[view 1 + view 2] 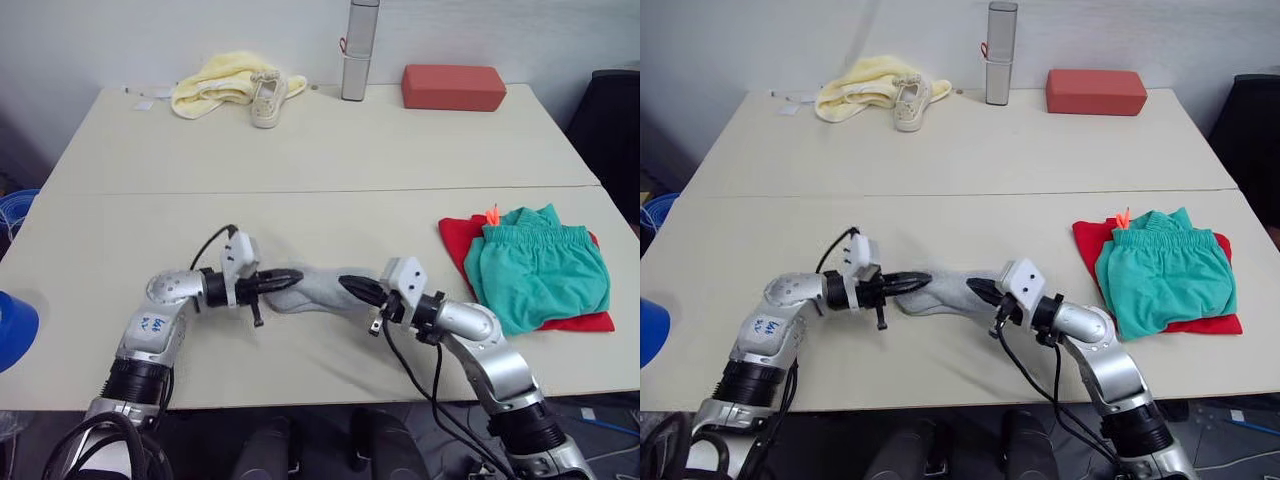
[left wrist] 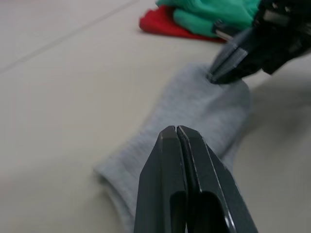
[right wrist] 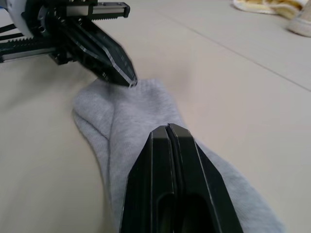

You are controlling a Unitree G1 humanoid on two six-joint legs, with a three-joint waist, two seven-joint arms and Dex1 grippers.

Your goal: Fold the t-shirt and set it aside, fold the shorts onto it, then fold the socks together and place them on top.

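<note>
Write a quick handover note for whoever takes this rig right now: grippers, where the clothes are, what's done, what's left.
Left gripper: shut on one end of the socks.
Right gripper: shut on the other end.
The socks are held up over the table's near half, between the arms.
Done: shorts folded on the folded t-shirt, to the robot's right.
Left: fold the socks together and place them on the shorts.

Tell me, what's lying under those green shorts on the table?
A folded red t-shirt lies under the shorts, showing past their left, right and near edges. Its middle is covered, so anything else beneath cannot be seen.
</note>
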